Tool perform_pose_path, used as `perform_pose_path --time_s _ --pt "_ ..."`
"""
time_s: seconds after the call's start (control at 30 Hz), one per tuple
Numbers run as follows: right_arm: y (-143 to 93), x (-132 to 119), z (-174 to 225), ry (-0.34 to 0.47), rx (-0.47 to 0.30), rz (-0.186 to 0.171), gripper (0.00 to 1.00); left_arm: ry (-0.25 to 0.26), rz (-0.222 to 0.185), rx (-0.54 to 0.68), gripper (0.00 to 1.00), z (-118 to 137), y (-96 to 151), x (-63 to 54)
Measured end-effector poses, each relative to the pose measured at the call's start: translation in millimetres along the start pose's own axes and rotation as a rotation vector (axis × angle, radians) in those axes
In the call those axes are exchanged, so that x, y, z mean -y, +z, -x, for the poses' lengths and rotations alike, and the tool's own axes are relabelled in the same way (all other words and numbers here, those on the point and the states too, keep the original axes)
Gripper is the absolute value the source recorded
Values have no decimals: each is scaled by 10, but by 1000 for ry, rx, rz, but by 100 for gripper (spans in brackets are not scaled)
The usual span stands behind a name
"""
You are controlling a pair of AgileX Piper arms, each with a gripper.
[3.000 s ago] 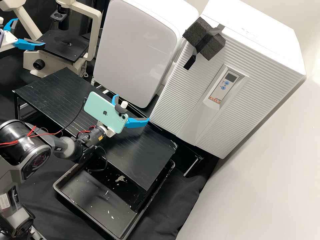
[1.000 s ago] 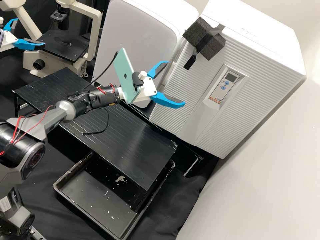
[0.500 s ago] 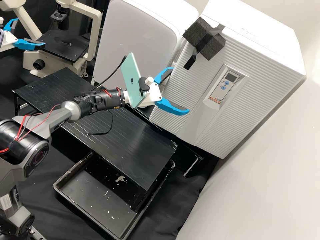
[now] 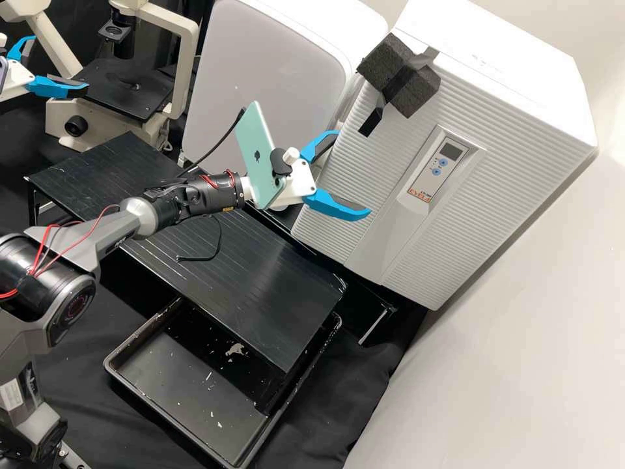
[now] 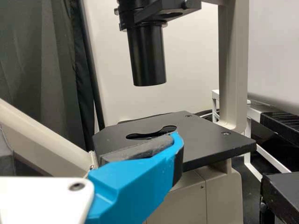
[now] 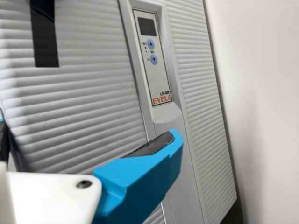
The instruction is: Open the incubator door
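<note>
The white incubator stands with its ribbed door closed. A black foam block is taped at the door's upper left edge. My right gripper is open in front of the door's lower left part, below the foam, holding nothing. In the right wrist view, my right gripper has one finger over the door, below the control panel; a black tape strip hangs higher up. My left gripper is open beside the microscope; the left wrist view has my left gripper near its stage.
A second white cabinet stands left of the incubator, close to my right gripper. The microscope is at the back left. A black shelf lies under the right arm, with a black tray below. A wall rises on the right.
Over three seconds my right gripper has risen and moved right to the incubator door, turning as it went. In the last half second it has barely moved. The left gripper has kept still.
</note>
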Motion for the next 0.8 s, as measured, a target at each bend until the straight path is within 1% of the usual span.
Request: perform_pose_path --time_s 0.1,0.47,0.53,0.7,0.8 --pt "-20 20 17 -8 -7 -1 0 0 0 0 100 0 0 0" --pt "-82 72 86 -11 -26 46 0 0 0 0 100 0 0 0" --pt "-96 83 100 -12 -30 59 0 0 0 0 100 0 0 0" --pt "-104 92 109 -15 -32 78 0 0 0 0 100 0 0 0" --pt "-107 106 116 -19 -33 82 0 0 0 0 100 0 0 0"
